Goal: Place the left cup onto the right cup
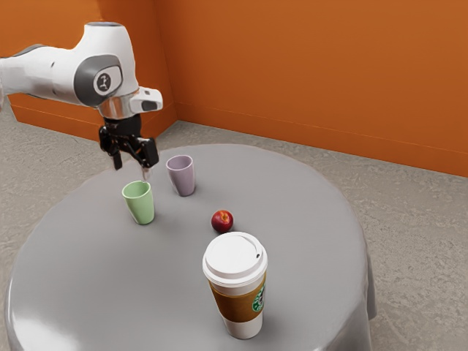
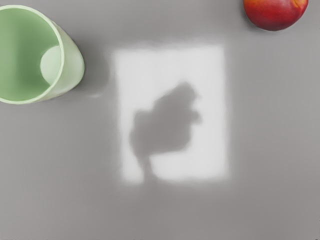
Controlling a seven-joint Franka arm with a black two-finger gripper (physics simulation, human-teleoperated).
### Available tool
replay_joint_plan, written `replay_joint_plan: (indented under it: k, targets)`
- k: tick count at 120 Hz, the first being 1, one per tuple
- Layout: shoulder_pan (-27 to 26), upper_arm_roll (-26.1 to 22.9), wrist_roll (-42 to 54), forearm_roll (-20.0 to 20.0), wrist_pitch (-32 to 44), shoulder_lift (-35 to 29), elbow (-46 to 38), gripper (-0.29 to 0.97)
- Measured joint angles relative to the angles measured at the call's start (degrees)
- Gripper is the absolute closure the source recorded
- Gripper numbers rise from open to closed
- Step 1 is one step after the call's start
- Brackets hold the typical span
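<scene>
A pale green cup (image 1: 139,202) stands upright on the grey round table (image 1: 307,219), toward the exterior view's left. A lilac cup (image 1: 180,175) stands upright just behind it and to its right. My gripper (image 1: 131,170) hangs a little above the green cup's rim, slightly behind it, open with nothing between its fingers. In the wrist view the green cup (image 2: 30,55) is seen from above, off to one side of my hand, and its inside is bare. My hand's shadow falls on the table (image 2: 165,130) beside it.
A small red apple (image 1: 222,220) (image 2: 275,12) lies near the table's middle. A tall paper coffee cup with a white lid (image 1: 235,284) stands at the front. Orange walls close off the back.
</scene>
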Motion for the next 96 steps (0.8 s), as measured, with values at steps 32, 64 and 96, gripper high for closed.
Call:
replay_joint_plan:
  k: [32, 64, 96]
  targets:
    - [-0.2, 1.7, 0.5, -2.8, 12.4, 2.0, -8.1, 0.00]
    - [4.3, 2.7, 2.2, -3.3, 18.8, 7.3, -6.3, 0.00]
    - [4.6, 2.6, 4.1, -6.8, 21.5, 13.5, -1.6, 0.00]
